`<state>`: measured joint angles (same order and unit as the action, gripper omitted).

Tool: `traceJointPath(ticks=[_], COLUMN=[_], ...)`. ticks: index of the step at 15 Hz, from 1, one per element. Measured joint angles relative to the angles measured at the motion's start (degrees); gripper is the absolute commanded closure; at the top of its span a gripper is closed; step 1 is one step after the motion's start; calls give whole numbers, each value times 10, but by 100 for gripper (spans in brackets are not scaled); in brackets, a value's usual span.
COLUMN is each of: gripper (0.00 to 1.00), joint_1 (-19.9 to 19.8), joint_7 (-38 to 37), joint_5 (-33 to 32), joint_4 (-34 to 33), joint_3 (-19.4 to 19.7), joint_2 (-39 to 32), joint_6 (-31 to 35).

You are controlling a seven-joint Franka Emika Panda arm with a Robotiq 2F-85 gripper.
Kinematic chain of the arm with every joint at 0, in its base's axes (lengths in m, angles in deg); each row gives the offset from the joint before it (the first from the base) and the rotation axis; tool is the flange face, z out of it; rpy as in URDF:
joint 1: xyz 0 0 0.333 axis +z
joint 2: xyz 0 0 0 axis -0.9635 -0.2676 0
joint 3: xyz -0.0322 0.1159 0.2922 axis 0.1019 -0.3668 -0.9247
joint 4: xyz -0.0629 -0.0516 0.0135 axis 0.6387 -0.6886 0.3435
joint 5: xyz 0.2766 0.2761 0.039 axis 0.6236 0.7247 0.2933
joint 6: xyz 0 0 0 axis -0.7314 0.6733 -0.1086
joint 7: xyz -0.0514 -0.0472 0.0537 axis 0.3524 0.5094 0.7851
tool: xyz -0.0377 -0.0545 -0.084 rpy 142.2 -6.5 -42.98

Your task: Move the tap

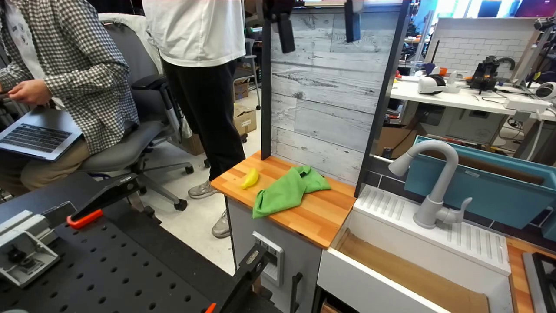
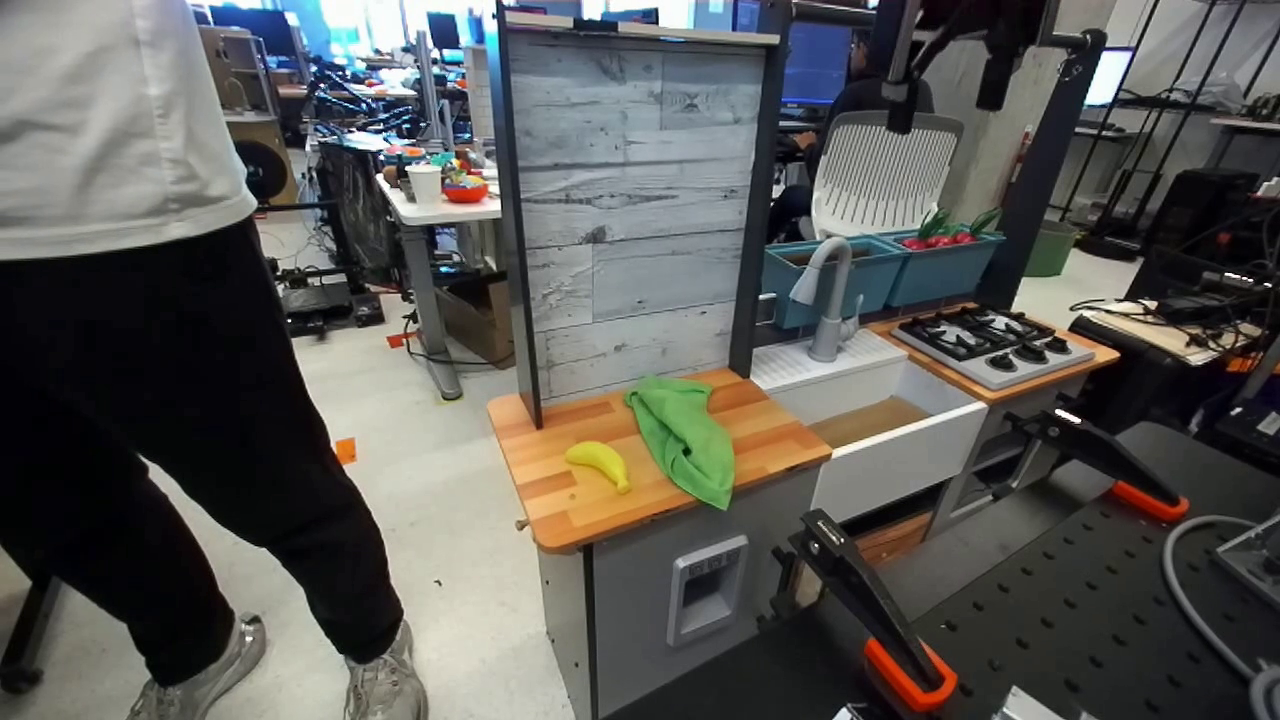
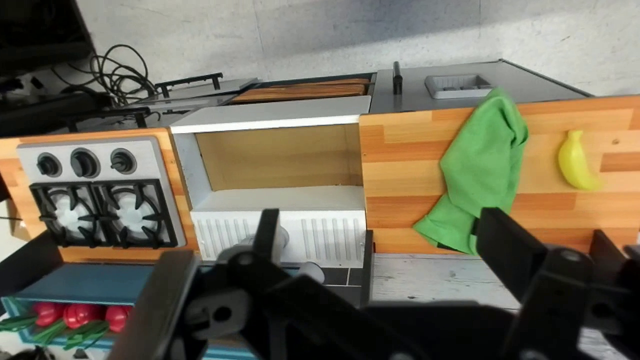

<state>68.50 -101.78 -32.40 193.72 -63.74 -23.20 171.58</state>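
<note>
The tap (image 1: 439, 190) is a matte grey gooseneck on the white ribbed ledge behind the sink (image 1: 373, 278). It stands upright, its spout pointing toward the wooden counter side, with a small lever at its base. It also shows in an exterior view (image 2: 832, 310). In the wrist view only its spout tip (image 3: 312, 272) and part of its base show; a finger hides the rest. My gripper (image 1: 320, 44) is open and empty, high up by the top of the grey panel. It also shows in an exterior view (image 2: 946, 108) and in the wrist view (image 3: 380, 215), apart from the tap.
A tall grey wood-look panel (image 1: 330, 87) stands beside the sink. A green cloth (image 1: 282, 195) and a yellow banana (image 1: 249, 178) lie on the wooden counter. Teal planters (image 1: 499, 187) sit behind the tap. A stove (image 2: 990, 345) is beyond the sink. A person stands nearby.
</note>
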Motion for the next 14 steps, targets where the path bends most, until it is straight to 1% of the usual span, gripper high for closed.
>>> traceJointPath(ticks=[2,4,8,11,14], gripper=[0,0,0,0,0], joint_1=[-1,-2,-16,-36,-61], joint_7=[4,8,22,35,42], joint_5=[46,109,218,275,316], joint_4=[-45,-96,-197,-263,-314], joint_3=[17,28,30,30,30], joint_2=[-57,-116,-224,-289,-336], joint_6=[12,21,23,22,21])
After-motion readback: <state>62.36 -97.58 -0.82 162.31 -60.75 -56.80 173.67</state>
